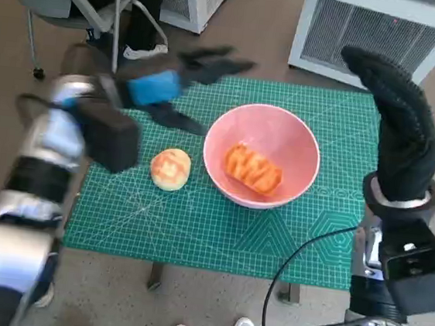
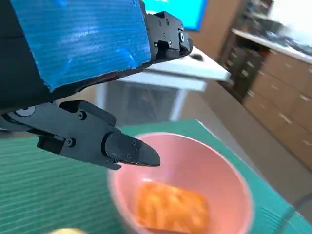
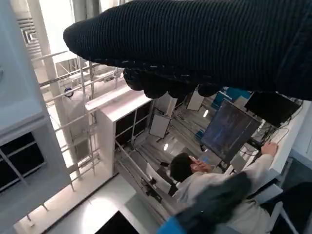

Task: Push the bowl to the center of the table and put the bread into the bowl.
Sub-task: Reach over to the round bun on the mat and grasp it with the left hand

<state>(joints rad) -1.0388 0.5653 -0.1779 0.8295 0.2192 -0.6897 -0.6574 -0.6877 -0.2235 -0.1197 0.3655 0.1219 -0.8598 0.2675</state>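
Note:
A pink bowl (image 1: 297, 148) stands near the middle of the green mat (image 1: 195, 223), and an orange-brown bread (image 1: 253, 168) lies inside it. The left wrist view shows the same bowl (image 2: 214, 165) and bread (image 2: 170, 207) blurred. A second, round pale bread (image 1: 170, 168) lies on the mat just left of the bowl. My left hand (image 1: 181, 77) hovers above the mat's far left part with its fingers spread and nothing in them. My right hand (image 1: 397, 123) is raised above the mat's right edge, fingers curled and together, holding nothing.
White grilled cabinets (image 1: 371, 31) stand beyond the table's far edge. A chair (image 1: 79, 0) and a person's legs are at the far left. A black cable (image 1: 301, 257) hangs across the mat's near right. Shoes show at the near edge. A seated person (image 3: 204, 180) appears in the right wrist view.

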